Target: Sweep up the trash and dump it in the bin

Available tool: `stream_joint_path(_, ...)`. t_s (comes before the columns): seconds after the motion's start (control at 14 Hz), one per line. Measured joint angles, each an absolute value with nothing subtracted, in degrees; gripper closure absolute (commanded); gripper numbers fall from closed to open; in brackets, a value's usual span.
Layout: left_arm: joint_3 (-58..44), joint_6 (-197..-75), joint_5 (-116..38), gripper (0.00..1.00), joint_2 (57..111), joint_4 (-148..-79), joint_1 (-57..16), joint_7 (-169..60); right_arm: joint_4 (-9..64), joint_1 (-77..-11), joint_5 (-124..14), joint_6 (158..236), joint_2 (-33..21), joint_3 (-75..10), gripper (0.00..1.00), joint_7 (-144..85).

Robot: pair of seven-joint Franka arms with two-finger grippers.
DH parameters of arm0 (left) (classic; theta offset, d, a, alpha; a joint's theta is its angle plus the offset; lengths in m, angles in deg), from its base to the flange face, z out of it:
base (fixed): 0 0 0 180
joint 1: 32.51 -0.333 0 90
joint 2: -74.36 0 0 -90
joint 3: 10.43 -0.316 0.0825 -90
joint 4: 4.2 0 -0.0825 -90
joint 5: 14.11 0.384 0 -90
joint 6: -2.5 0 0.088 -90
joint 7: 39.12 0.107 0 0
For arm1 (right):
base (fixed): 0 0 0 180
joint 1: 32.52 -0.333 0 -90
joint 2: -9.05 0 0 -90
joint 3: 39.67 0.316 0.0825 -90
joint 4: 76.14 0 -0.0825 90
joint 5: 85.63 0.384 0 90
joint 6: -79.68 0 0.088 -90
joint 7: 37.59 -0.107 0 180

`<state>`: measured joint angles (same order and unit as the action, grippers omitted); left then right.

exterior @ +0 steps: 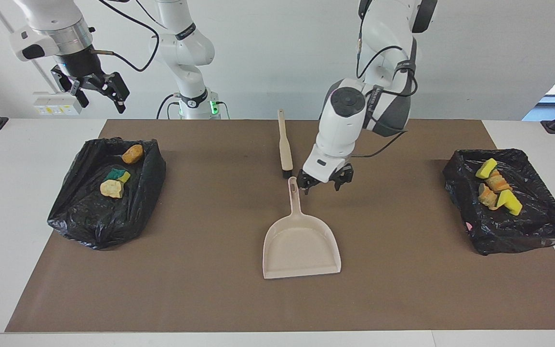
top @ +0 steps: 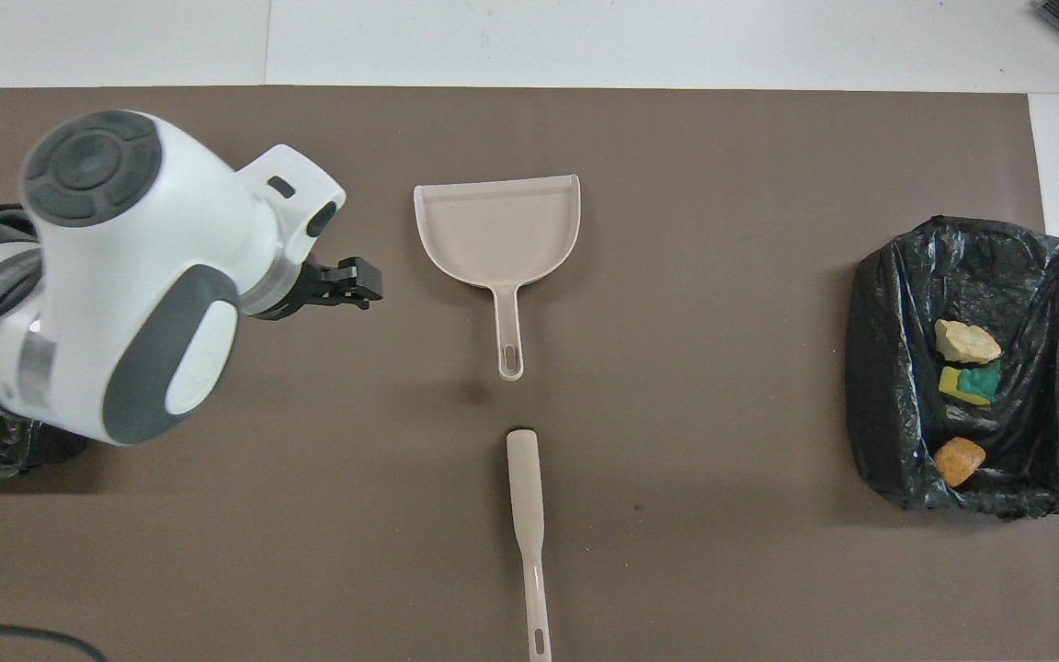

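The beige dustpan (exterior: 301,241) lies empty on the brown mat in the table's middle, handle toward the robots; it also shows in the overhead view (top: 495,225). The beige-handled brush (exterior: 285,144) lies nearer the robots, in line with it (top: 527,515). My left gripper (exterior: 324,185) is open and empty, well above the mat beside the dustpan's handle (top: 366,283). My right gripper (exterior: 98,91) is open and empty, raised high at the right arm's end. Trash lies in two bins: an orange-brown lump (exterior: 133,153), a sponge piece (exterior: 118,174) and a tan lump (exterior: 112,189) in one, several pieces (exterior: 496,189) in the other.
A black bag-lined bin (exterior: 89,217) stands at the right arm's end of the mat (top: 888,368). A second black bin (exterior: 523,231) stands at the left arm's end, mostly hidden under my left arm in the overhead view. No scraps show on the brown mat (exterior: 210,289).
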<state>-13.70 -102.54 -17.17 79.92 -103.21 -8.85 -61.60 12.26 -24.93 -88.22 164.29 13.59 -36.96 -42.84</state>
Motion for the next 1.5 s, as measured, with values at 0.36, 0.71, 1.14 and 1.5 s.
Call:
stream_joint_path(0.36,-13.7,-98.9,-13.2,0.00,71.5,-106.8,-11.9,-56.7,12.3,-29.7,-88.2,164.3,13.6,-38.1,0.00,-42.8)
stream_joint_path(0.71,-13.8,-92.5,-12.9,0.00,69.5,-99.8,-16.9,-46.3,12.3,-33.2,-88.3,164.3,13.6,-41.0,0.00,-42.9)
stream_joint_path(1.14,-14.1,-83.0,-12.9,0.00,73.4,-87.6,-24.2,-33.7,12.2,-36.8,-88.2,164.3,13.6,-44.5,0.00,-42.9)
stream_joint_path(1.5,-13.5,-78.2,-13.0,0.00,74.2,-85.7,-24.3,-33.3,12.2,-36.9,-88.2,164.3,13.8,-44.3,0.00,-42.9)
